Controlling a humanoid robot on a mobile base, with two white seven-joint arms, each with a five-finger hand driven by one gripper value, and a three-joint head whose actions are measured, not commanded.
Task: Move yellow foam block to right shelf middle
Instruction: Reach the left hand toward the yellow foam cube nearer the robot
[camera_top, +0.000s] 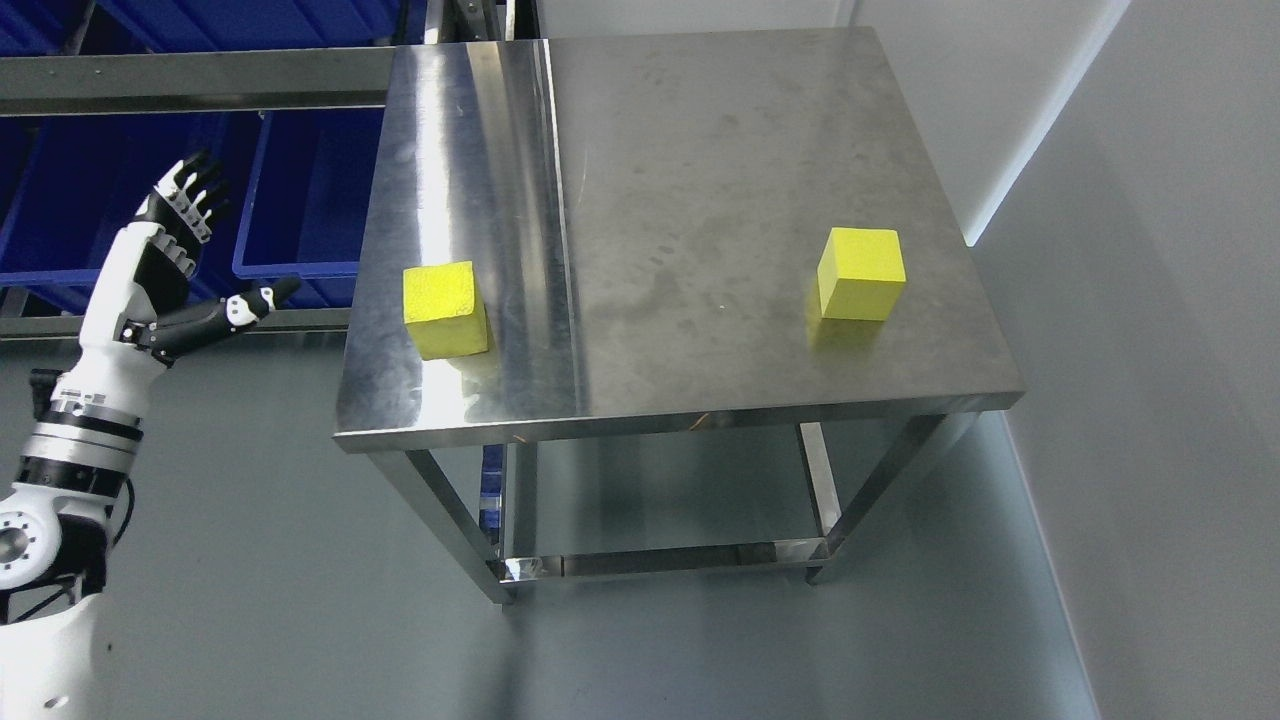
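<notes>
Two yellow foam blocks sit on a steel table (660, 180). One block (446, 308) is near the table's left front edge. The other block (861, 273) is near the right edge. My left hand (195, 255) is raised to the left of the table, off its edge, with fingers spread and thumb pointing toward the left block. It holds nothing. My right arm is out of view.
Blue bins (300, 190) stand on a rack behind and left of the table. A white wall (1150, 300) runs close along the table's right side. Grey floor lies in front, and the table has a lower rail (660, 558).
</notes>
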